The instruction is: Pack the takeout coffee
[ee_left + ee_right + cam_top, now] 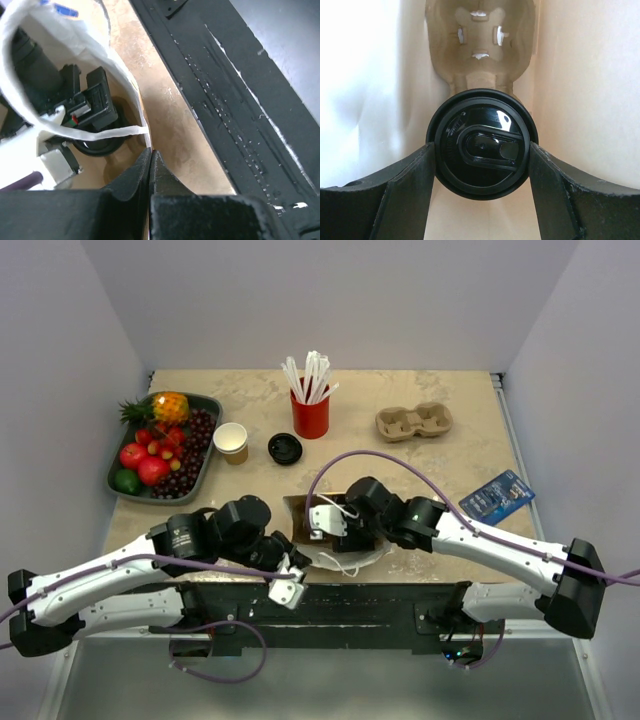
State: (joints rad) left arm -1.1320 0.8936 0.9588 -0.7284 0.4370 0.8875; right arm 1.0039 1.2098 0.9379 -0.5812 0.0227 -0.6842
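Observation:
The takeout coffee [482, 142] shows its round black lid from above, inside a white-lined paper bag [370, 75]; its tan body is hidden. My right gripper [482, 150] is shut on it, one finger against each side of the lid. A pulp cup carrier [480, 50] lies in the bag just beyond the cup. In the top view the bag [345, 562] stands near the table's front edge, with my right gripper [335, 525] reaching into it. My left gripper [150, 152] is shut on the bag's rim [142, 132], at the bag's near left side [293, 565].
At the back left stands a tray of fruit [205, 465], then a lidless tan cup [231, 442] and a loose black lid [285, 448]. A red cup of straws [311, 415] and another pulp carrier [414, 421] stand further right. A blue packet [497, 496] lies right.

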